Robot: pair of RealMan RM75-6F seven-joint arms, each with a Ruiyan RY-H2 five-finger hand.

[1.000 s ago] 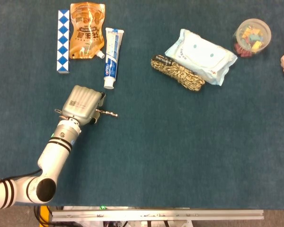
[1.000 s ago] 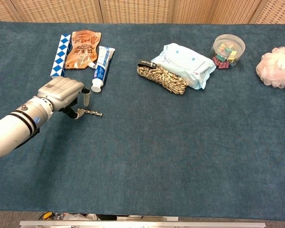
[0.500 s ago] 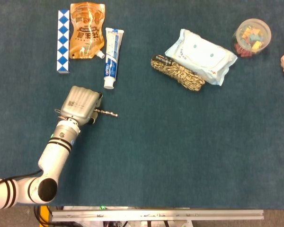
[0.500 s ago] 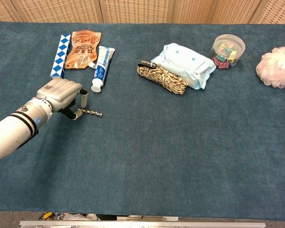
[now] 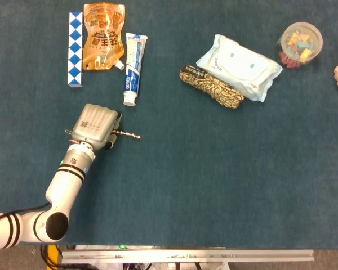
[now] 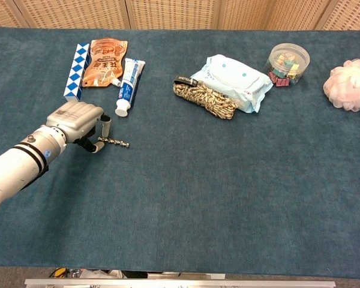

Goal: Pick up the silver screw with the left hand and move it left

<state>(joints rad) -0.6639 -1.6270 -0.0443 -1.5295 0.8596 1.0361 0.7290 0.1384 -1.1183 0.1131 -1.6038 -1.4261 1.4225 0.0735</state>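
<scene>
**My left hand at the silver screw, beside the toothpaste tube**

A dark blue cloth-covered table [image 6: 228,198] lies under me, its near edge trimmed with a metal rail in the head view. Beyond the far edge, the chest view shows tan woven wall panels [image 6: 168,12].

I take the toothpaste tube [image 5: 133,67] as my landmark. Just to its left lies an orange snack pouch [image 5: 103,35], and left of that a blue-and-white checkered stick [image 5: 74,48]. Well to the right of the tube sits a coil of braided rope [image 5: 211,86], touching a pale blue wipes pack [image 5: 240,67]. Farther right still are a clear tub of coloured clips [image 5: 300,43] and, at the table's right end, a pink bath puff [image 6: 350,85].

My left hand [image 5: 96,125] sits just below the capped end of the tube, its back turned up toward the head camera. The fingers [image 6: 105,126] are curled down and in, and their tips meet the head end of the silver screw [image 5: 127,134]. The screw points away from my hand to the right and runs level, low over the cloth below the tube's cap. I appear to be pinching it, though I cannot tell whether it is lifted or resting on the cloth.

My right hand appears in neither view.
</scene>
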